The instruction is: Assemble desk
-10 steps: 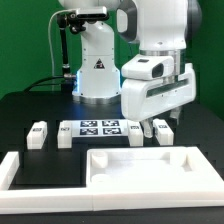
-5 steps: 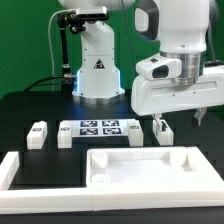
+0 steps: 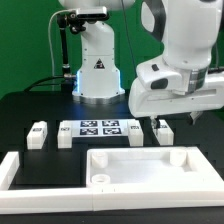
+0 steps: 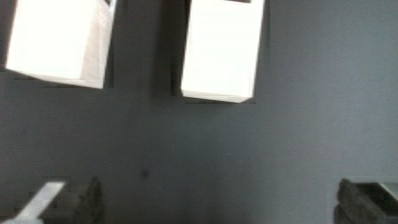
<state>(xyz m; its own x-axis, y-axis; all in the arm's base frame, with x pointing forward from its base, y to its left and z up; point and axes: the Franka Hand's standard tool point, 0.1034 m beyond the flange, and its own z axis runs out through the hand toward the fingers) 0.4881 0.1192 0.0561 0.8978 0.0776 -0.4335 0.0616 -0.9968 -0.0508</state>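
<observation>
- Black matte table [image 3: 30,105] carries everything; a green backdrop [image 3: 20,40] hangs behind its far edge, and the arm's white base [image 3: 95,65] stands at the middle of that edge
- White desk panel [image 3: 150,152], rimmed, lies along the near edge, with a round hole showing at one near corner; its end at the exterior view's right is cut off by the frame
- L-shaped border bar [image 3: 12,168] wraps the panel's other end and runs along the near edge
- Marker board [image 3: 98,128] lies mid-table, flanked by the left pair of leg posts [image 3: 66,135] and the right pair of leg posts [image 3: 135,135]
- Gripper [image 3: 175,118] hovers over the right pair, jaws spread wide, holding nothing
- In the wrist view only the dark, blurred fingertips [image 4: 54,200] of the gripper [image 4: 210,200] show, with bare table between
- Two white posts [image 4: 222,50] there are cropped; which pair they are cannot be told
</observation>
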